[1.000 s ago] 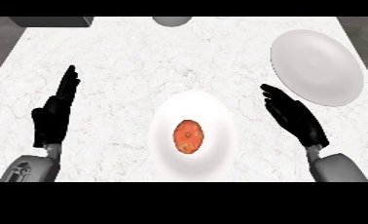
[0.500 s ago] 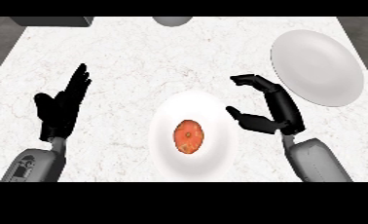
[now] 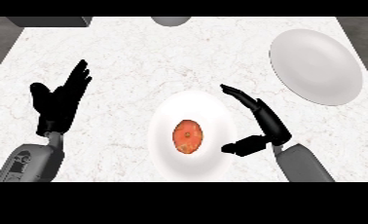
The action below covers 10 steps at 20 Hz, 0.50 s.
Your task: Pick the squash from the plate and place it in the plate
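An orange-red squash (image 3: 188, 136) lies in the middle of a white plate (image 3: 208, 106) near the counter's front. A second white plate (image 3: 316, 65) sits bare at the far right. My right hand (image 3: 263, 121) is at the near plate's right rim, fingers spread over the rim and thumb low beside it, open, not touching the squash. My left hand (image 3: 59, 100) rests open at the left, fingers up, well away from both plates.
The white marble counter (image 3: 144, 57) spreads between the plates. A grey round object (image 3: 171, 20) shows at the back edge, and a dark block (image 3: 46, 21) stands at the back left corner.
My right hand has moved left and toward me to the near plate's right rim, its fingers straighter than half a second ago. The left hand shifted only slightly.
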### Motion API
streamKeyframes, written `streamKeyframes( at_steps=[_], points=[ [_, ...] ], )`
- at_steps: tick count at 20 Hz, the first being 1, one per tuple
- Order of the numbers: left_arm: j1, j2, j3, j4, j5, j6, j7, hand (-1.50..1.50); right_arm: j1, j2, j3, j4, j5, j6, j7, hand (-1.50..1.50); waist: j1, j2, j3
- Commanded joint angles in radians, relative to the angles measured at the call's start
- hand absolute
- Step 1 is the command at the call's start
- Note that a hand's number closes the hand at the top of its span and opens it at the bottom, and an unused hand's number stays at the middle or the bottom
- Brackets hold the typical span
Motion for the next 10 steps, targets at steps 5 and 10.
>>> streamKeyframes(
  at_steps=[5, 10],
  points=[
    [-0.021, -0.027, 0.040, 0.014, -0.023, -0.011, 0.032, 0.00, 0.052, -0.055, 0.046, -0.259, 0.133, 0.044, 0.237, -1.50, -0.011, -0.003, -0.001],
    [0.024, -0.002, 0.040, -0.074, -0.035, -0.037, 0.055, 0.00, -0.003, -0.044, 0.085, -0.245, 0.196, 0.131, 0.373, -1.50, -0.004, -0.003, 0.000]
  ],
)
